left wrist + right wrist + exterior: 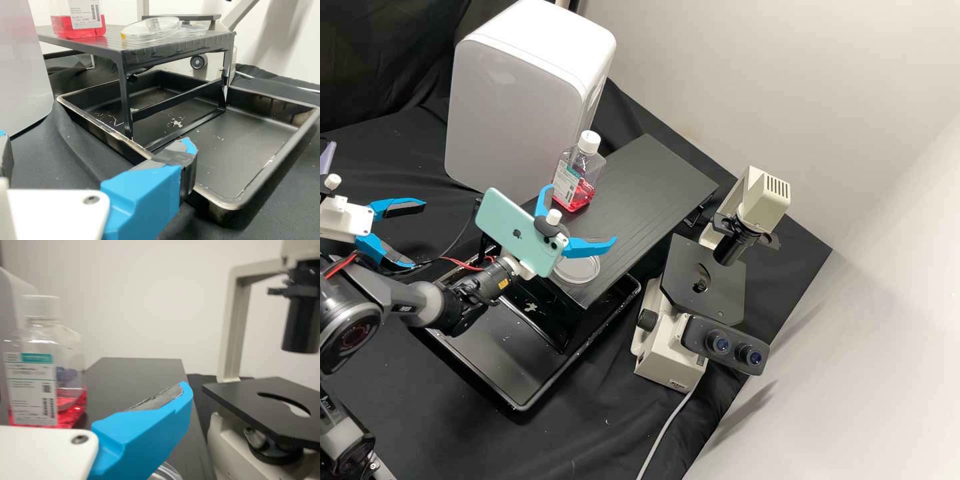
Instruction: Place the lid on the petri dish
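On top of the black rack (640, 187), near its front edge, lies the clear petri dish (581, 268). The rack stands in a black tray (520, 373) on the cloth-covered table (587, 427). Seen from the left wrist, two shallow clear pieces sit side by side on that top: a nearer round (150, 28) and a farther round (195, 29). Which is lid and which is base I cannot tell.

The right tool (583, 212) hangs just above the dish with its blue fingers spread wide apart, gripping nothing. A bottle (577, 177) of red liquid stands on the rack just behind it. The left tool (419, 233) is well apart from the rack, over the table at the tray's near side, with its fingers also apart and empty.

A microscope (700, 313) stands beside the tray, and a white box-shaped device (520, 87) stands behind the rack.
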Controlling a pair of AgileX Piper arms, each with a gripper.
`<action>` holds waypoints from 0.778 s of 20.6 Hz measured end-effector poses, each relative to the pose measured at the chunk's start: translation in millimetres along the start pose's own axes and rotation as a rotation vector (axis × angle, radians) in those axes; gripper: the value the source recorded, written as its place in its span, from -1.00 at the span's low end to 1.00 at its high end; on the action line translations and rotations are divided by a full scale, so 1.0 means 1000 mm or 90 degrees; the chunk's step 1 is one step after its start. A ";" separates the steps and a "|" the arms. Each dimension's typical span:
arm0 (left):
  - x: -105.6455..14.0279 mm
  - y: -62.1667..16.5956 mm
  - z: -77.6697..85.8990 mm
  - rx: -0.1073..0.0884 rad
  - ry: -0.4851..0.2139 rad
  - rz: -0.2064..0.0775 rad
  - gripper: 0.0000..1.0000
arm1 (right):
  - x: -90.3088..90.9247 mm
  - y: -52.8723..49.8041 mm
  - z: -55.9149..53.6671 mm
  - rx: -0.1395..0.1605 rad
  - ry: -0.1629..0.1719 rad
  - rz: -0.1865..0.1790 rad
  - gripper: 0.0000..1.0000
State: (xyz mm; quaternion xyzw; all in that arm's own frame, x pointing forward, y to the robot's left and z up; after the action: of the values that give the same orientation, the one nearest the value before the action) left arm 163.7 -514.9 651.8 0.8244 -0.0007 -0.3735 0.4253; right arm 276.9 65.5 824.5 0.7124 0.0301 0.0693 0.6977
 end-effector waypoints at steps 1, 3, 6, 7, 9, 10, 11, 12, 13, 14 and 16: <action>0.000 0.0000 0.000 0.000 0.000 0.000 1.00 | -0.003 -0.002 -0.002 -0.002 0.008 -0.002 1.00; 0.000 0.0000 0.000 0.000 0.000 0.000 1.00 | -0.008 -0.007 -0.007 -0.015 0.024 -0.011 1.00; 0.000 0.0000 0.000 0.000 0.000 0.000 1.00 | -0.014 -0.016 -0.011 -0.026 0.035 -0.029 1.00; 0.000 0.0000 0.000 0.000 0.000 0.000 1.00 | -0.016 -0.020 -0.012 -0.030 0.038 -0.038 1.00; 0.000 0.0000 0.000 0.000 0.000 0.000 1.00 | -0.019 -0.026 -0.011 -0.038 0.035 -0.054 1.00; 0.000 -0.0004 0.000 0.000 0.000 -0.001 1.00 | -0.020 -0.030 -0.010 -0.043 0.034 -0.061 1.00; 0.000 -0.0005 0.000 0.000 0.000 -0.001 1.00 | -0.022 -0.033 -0.009 -0.045 0.034 -0.065 1.00; 0.000 -0.0008 0.000 0.000 0.001 -0.002 1.00 | -0.023 -0.034 -0.008 -0.046 0.032 -0.064 1.00; 0.000 -0.0008 0.000 0.000 0.001 -0.002 1.00 | -0.025 -0.035 -0.006 -0.053 0.030 -0.063 1.00; 0.000 -0.0008 0.000 0.000 0.001 -0.002 1.00 | -0.027 -0.036 -0.005 -0.056 0.029 -0.061 1.00; 0.000 -0.0008 0.000 0.000 0.001 -0.002 1.00 | -0.032 -0.037 -0.001 -0.054 0.022 -0.056 1.00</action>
State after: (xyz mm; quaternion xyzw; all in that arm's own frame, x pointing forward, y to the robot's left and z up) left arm 163.8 -514.4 651.2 0.8246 0.0009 -0.3738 0.4245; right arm 247.1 63.1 786.0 0.6791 0.0705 0.0518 0.7288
